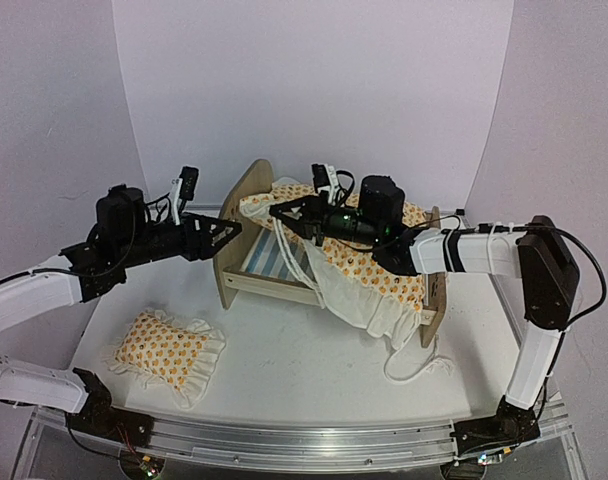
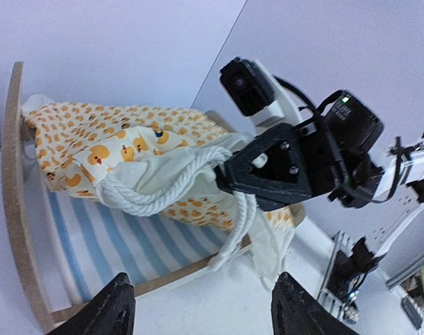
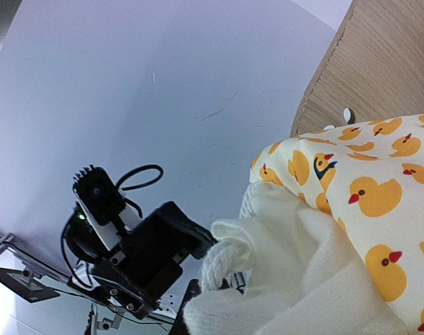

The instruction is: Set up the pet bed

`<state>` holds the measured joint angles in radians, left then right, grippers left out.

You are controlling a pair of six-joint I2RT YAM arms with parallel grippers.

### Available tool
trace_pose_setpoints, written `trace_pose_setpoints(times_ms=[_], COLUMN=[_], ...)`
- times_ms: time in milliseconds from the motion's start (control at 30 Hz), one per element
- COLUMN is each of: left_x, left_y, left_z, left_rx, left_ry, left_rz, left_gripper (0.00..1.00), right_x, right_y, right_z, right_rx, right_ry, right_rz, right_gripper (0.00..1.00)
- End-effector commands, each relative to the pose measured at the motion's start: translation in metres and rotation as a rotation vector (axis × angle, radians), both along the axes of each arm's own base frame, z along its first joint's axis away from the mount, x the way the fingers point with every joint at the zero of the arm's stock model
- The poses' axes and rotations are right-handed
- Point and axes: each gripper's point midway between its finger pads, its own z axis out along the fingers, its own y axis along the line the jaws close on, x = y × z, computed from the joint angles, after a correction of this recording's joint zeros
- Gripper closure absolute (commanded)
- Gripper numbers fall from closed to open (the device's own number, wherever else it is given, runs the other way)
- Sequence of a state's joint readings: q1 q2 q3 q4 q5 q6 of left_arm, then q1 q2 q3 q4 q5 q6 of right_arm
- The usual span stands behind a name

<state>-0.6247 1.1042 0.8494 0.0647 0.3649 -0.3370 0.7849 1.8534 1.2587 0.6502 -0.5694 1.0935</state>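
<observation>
The pet bed [image 1: 242,195] is a plywood frame standing mid-table, its blue-and-white striped mattress [image 2: 111,241] partly bare. An orange duck-print blanket [image 1: 369,270] with a white ruffle lies bunched along the bed and hangs over the near side rail. My right gripper [image 1: 281,215] is over the headboard end, shut on the blanket's white rope-trimmed edge [image 2: 163,192]. In the right wrist view the cloth [image 3: 316,279] hides its fingers. My left gripper [image 2: 208,310] is open and empty, just left of the headboard [image 2: 15,181], its fingertips [image 2: 118,307] wide apart.
A small matching ruffled pillow [image 1: 164,348] lies on the table at the front left. A loose white cord [image 1: 424,365] trails from the blanket onto the table near the footboard [image 1: 434,290]. White walls close in behind and at both sides.
</observation>
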Motion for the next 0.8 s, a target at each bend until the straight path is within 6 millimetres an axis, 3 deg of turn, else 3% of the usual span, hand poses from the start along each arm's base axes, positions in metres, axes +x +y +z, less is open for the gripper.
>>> trace_pose_setpoints(times_ms=[0, 167, 333, 600, 767], left_x=[-0.014, -0.023, -0.018, -0.014, -0.004], left_y=[-0.013, -0.053, -0.072, -0.079, -0.081], left_z=[0.031, 0.029, 0.023, 0.008, 0.003], left_rx=[-0.259, -0.274, -0.241, -0.21, -0.202], left_ry=[-0.085, -0.07, -0.094, -0.09, -0.082], left_rz=[-0.109, -0.289, -0.352, -0.372, -0.34], left_gripper=[0.37, 0.42, 0.43, 0.66, 0.63], right_x=[-0.004, -0.006, -0.008, -0.011, -0.013], right_y=[-0.004, -0.004, -0.004, -0.004, -0.005], right_z=[0.031, 0.033, 0.03, 0.03, 0.033], right_rx=[0.128, 0.146, 0.158, 0.174, 0.187], right_ry=[-0.001, 0.003, 0.014, 0.02, 0.017], right_rz=[0.033, 0.046, 0.06, 0.08, 0.088], right_gripper=[1.0, 1.0, 1.0, 1.0, 1.0])
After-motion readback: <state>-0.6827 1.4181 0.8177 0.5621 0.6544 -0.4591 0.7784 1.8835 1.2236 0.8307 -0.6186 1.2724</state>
